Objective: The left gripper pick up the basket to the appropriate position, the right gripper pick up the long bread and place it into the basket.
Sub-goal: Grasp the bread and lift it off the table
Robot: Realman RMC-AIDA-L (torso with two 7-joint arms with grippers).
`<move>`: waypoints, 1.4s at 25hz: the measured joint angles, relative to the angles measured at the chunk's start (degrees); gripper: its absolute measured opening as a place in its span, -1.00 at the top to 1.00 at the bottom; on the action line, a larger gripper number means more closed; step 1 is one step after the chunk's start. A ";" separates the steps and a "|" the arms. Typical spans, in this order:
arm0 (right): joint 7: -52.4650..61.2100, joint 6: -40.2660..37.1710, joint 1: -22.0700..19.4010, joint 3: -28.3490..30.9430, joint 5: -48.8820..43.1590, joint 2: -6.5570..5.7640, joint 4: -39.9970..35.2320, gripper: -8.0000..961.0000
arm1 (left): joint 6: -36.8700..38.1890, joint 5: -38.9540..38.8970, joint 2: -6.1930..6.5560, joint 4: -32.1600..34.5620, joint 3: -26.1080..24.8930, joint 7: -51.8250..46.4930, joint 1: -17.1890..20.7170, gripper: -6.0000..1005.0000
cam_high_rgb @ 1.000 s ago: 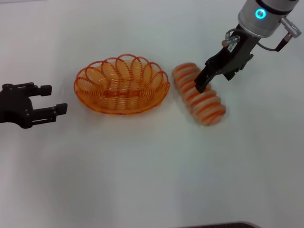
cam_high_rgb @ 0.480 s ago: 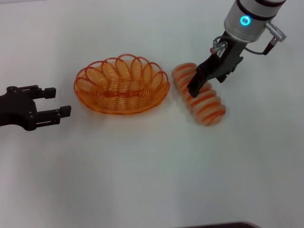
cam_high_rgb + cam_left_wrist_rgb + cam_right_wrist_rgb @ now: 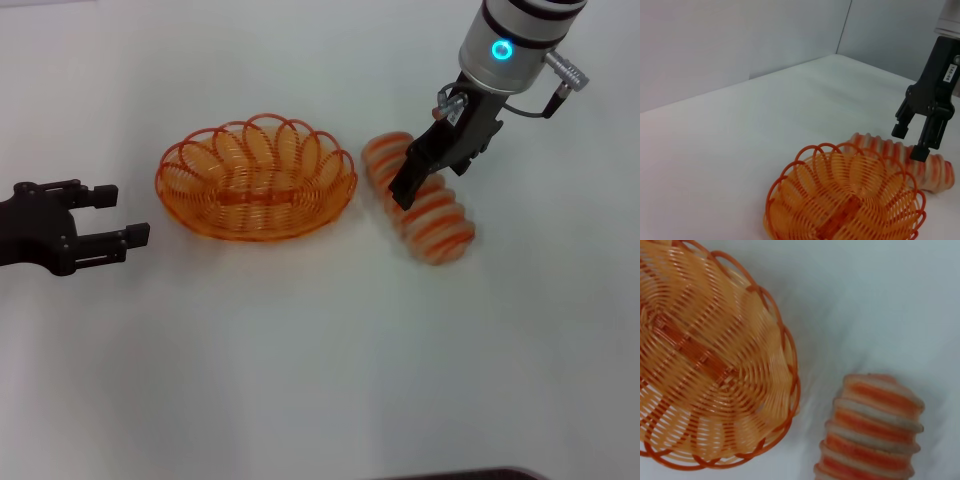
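The orange wire basket (image 3: 187,213) sits empty on the white table left of centre. The striped long bread (image 3: 435,220) lies on the table just right of it, slanting toward the near right. My right gripper (image 3: 412,182) hangs open over the bread's far half, fingers astride it and not closed on it. The left wrist view shows it open (image 3: 909,142) above the bread (image 3: 936,171), beyond the basket (image 3: 790,176). The right wrist view looks down on the basket (image 3: 787,347) and the bread's end (image 3: 875,427). My left gripper (image 3: 124,213) is open and empty, left of the basket and apart from it.
The white table (image 3: 320,350) carries nothing else near these things. A dark edge shows at the bottom of the head view (image 3: 460,474). Grey walls (image 3: 740,35) stand beyond the table in the left wrist view.
My right gripper has moved left and a little down, to hang over the bread's far half. My left gripper has edged right toward the basket. Basket and bread have not moved.
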 joint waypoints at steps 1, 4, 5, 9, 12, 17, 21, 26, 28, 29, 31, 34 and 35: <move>-0.03 0.01 0.08 -0.02 0.00 0.01 0.14 -0.97 | 0.01 0.00 0.01 -0.01 0.03 0.00 -0.01 -0.38; -0.19 0.25 0.25 -0.09 0.01 0.03 0.33 -0.97 | -0.09 0.01 0.01 -0.05 0.47 0.00 -0.05 -0.38; -0.23 0.44 0.31 -0.11 0.02 0.02 0.48 -0.96 | -0.13 0.02 0.01 -0.04 0.52 0.00 -0.05 -0.38; -0.44 1.30 0.68 -0.14 0.06 0.03 1.58 -0.92 | -0.21 0.10 -0.02 -0.04 0.62 0.00 -0.05 -0.38; -0.73 2.40 0.97 -0.15 0.18 0.07 2.45 -0.89 | -0.22 0.10 -0.03 -0.04 0.65 0.00 -0.04 -0.38; -0.97 2.87 0.99 -0.14 0.32 0.12 2.53 -0.85 | -0.34 0.10 -0.07 -0.01 0.72 0.00 -0.02 -0.38; -1.29 3.23 1.36 -0.14 0.41 0.17 3.59 -0.81 | -0.34 0.75 -0.07 -0.08 0.71 -0.10 -0.15 -0.38; -1.71 3.39 1.60 -0.15 0.44 0.20 4.05 -0.77 | -0.34 1.36 -0.08 -0.15 0.70 -0.25 -0.46 -0.37; -1.96 3.34 1.61 -0.15 0.44 0.21 4.08 -0.75 | -0.34 1.37 -0.08 -0.17 0.70 -0.29 -0.51 -0.37; -2.01 3.26 1.61 -0.14 0.45 0.21 4.07 -0.74 | -0.34 1.39 -0.08 -0.18 0.70 -0.32 -0.53 -0.37; -2.16 3.14 1.60 -0.15 0.45 0.20 4.07 -0.59 | -0.33 1.40 -0.08 -0.19 0.70 -0.39 -0.57 -0.35; -2.55 3.06 1.60 -0.14 0.43 0.20 4.03 -0.35 | -0.32 1.42 -0.07 -0.19 0.70 -0.41 -0.72 -0.33; -2.66 3.05 1.60 -0.15 0.42 0.20 4.01 -0.27 | -0.31 1.42 -0.08 -0.19 0.67 -0.41 -0.75 -0.32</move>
